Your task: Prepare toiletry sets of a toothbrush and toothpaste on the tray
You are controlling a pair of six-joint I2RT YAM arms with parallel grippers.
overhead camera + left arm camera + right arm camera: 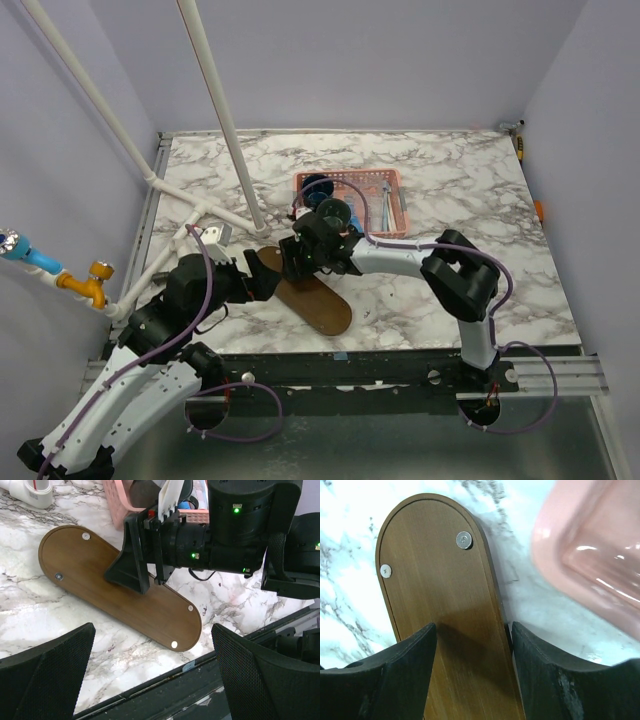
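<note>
Right hand over the tray; left hand hanging open.
The marble bench is carrying the dark wooden tray, which is lying diagonally with one rounded end near the bench's front edge and the other near the pink basket. Bare marble is lying open to the tray's right. The right hand is hovering low over the tray's middle, fingers apart, one above the board and one at its edge. The left hand is hanging near the tray's far end, fingers wide apart and holding nothing. Screws are showing at the tray's ends.
</note>
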